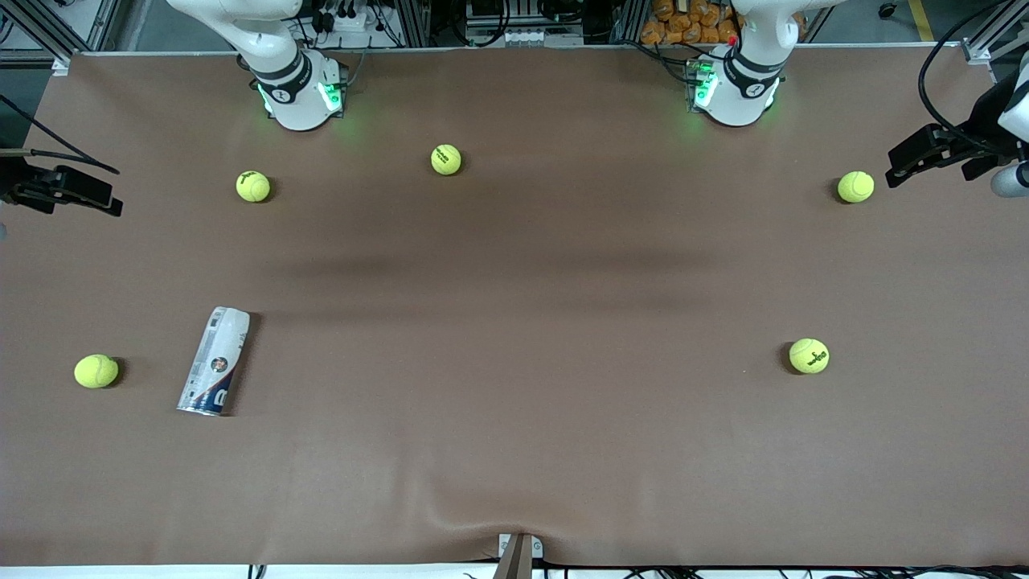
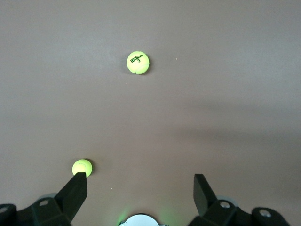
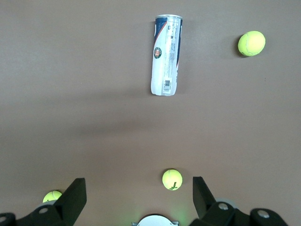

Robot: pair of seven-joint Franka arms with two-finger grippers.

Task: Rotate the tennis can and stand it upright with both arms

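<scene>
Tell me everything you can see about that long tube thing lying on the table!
The tennis can is a slim cylinder with a white and navy label, a red accent, a small round badge and a barcode. It has a silvery rim at one end, the end nearer the front camera. It lies on its side on the brown table, toward the right arm's end. A tennis ball sits beside it, not touching. No gripper touches it.

A brown cloth (image 1: 514,322) covers the whole table, wrinkled at its near edge around a small metal bracket (image 1: 518,551). Along the far edge stand aluminium frame posts (image 1: 418,20), tangled black cables (image 1: 354,16) and a heap of orange objects (image 1: 691,20).
</scene>
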